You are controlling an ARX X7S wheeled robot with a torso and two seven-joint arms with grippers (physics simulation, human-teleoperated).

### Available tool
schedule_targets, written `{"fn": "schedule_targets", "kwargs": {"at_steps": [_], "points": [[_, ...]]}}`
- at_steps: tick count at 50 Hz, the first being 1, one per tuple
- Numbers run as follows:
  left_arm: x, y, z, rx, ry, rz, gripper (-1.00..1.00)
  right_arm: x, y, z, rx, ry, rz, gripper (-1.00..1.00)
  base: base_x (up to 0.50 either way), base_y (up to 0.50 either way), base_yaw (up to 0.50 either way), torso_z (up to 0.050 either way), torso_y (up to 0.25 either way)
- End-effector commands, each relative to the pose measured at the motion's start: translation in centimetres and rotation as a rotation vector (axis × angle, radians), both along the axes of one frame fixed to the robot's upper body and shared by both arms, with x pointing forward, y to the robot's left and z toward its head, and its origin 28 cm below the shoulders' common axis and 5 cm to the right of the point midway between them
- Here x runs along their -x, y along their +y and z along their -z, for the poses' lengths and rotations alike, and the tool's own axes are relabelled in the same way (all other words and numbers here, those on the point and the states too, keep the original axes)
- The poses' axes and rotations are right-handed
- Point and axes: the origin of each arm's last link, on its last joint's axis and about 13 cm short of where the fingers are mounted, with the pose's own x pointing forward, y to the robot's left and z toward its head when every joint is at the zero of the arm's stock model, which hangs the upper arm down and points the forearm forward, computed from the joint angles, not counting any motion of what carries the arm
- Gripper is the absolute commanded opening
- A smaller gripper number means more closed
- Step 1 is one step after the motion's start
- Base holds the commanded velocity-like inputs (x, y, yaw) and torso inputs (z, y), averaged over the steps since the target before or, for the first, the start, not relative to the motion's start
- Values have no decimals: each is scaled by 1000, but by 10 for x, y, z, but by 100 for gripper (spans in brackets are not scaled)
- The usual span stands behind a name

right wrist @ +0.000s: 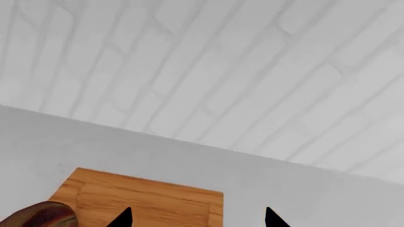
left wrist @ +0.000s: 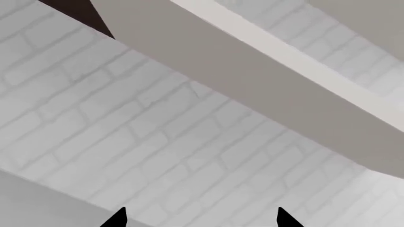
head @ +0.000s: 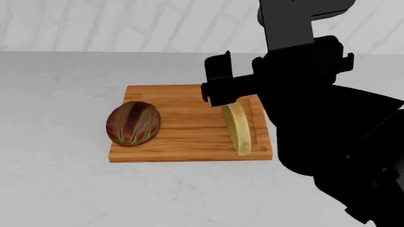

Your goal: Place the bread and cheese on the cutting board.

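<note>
The bread (head: 133,122), a reddish-brown streaked loaf, lies on the left part of the cutting board (head: 186,123). The cheese (head: 239,130), a pale yellow half-wheel, stands on edge near the board's right side. My right gripper (head: 218,90) hangs high above the board, well away from the cheese. In the right wrist view that gripper (right wrist: 197,218) is open and empty over the cutting board's (right wrist: 151,201) far corner, with the bread (right wrist: 39,215) at the frame's edge. My left gripper (left wrist: 200,218) is open, empty, and faces a brick wall; it does not show in the head view.
The board rests on a pale grey counter (head: 57,184) backed by a white brick wall (head: 126,23). My black right arm (head: 328,123) fills the head view's right side. A grey beam (left wrist: 252,66) crosses the left wrist view.
</note>
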Motion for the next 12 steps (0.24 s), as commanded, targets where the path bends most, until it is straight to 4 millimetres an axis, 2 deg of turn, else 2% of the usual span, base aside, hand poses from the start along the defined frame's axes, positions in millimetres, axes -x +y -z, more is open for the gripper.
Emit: {"fn": "schedule_targets", "kwargs": {"at_steps": [1, 12], "points": [[0, -3, 1, -23, -20, 7, 100, 37, -9, -2, -18, -112, 61, 100, 0, 0, 0, 0, 0], [2, -4, 1, -29, -25, 21, 100, 65, -16, 14, -77, -233, 93, 100, 0, 0, 0, 0, 0]]}}
